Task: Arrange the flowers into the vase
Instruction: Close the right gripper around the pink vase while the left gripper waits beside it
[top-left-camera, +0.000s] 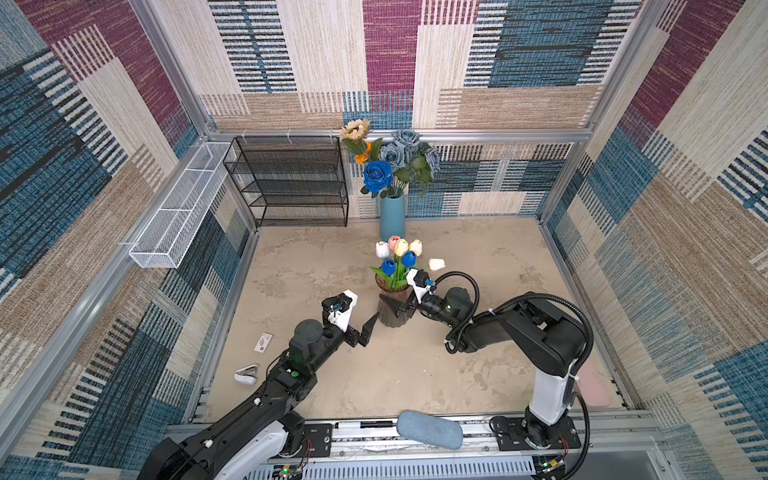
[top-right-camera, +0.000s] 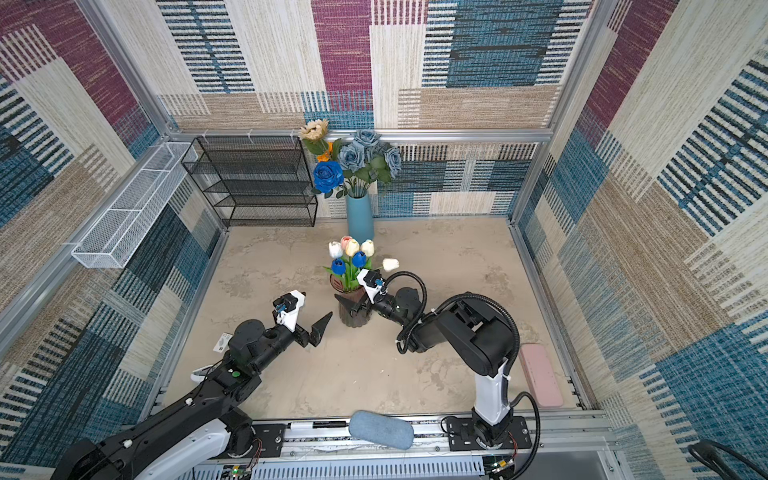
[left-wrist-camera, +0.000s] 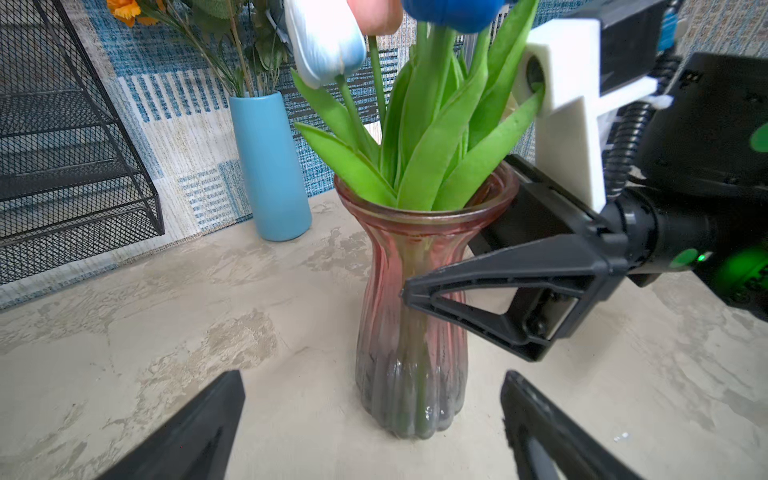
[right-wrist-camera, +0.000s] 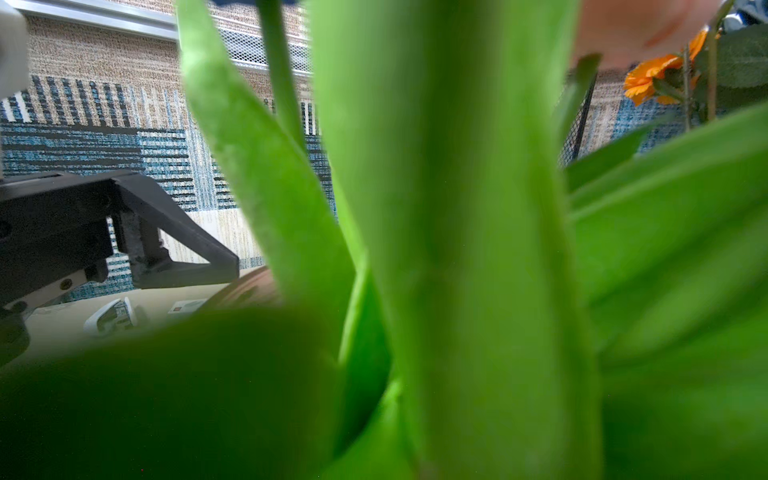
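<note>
A ribbed pink glass vase (top-left-camera: 392, 318) (top-right-camera: 354, 318) (left-wrist-camera: 409, 332) stands mid-table and holds the tulips (top-left-camera: 399, 257) (top-right-camera: 351, 257) (left-wrist-camera: 436, 137). One white tulip (top-left-camera: 436, 264) leans out to the right. My right gripper (top-left-camera: 399, 301) (top-right-camera: 353, 301) (left-wrist-camera: 449, 241) is open, one finger in front of the vase's neck and one behind it. I cannot tell whether they touch the glass. Green leaves (right-wrist-camera: 457, 249) fill the right wrist view. My left gripper (top-left-camera: 368, 330) (top-right-camera: 320, 326) (left-wrist-camera: 372, 378) is open and empty, just left of the vase.
A tall blue vase (top-left-camera: 392, 216) at the back wall holds roses, a sunflower and a marigold. Beside it stands a black mesh shelf (top-left-camera: 291, 183). A white wire basket (top-left-camera: 178, 208) hangs left. A stapler (top-left-camera: 246, 372), a card (top-left-camera: 263, 343), a blue-grey pouch (top-left-camera: 430, 429) and a pink case (top-left-camera: 590, 382) lie nearby.
</note>
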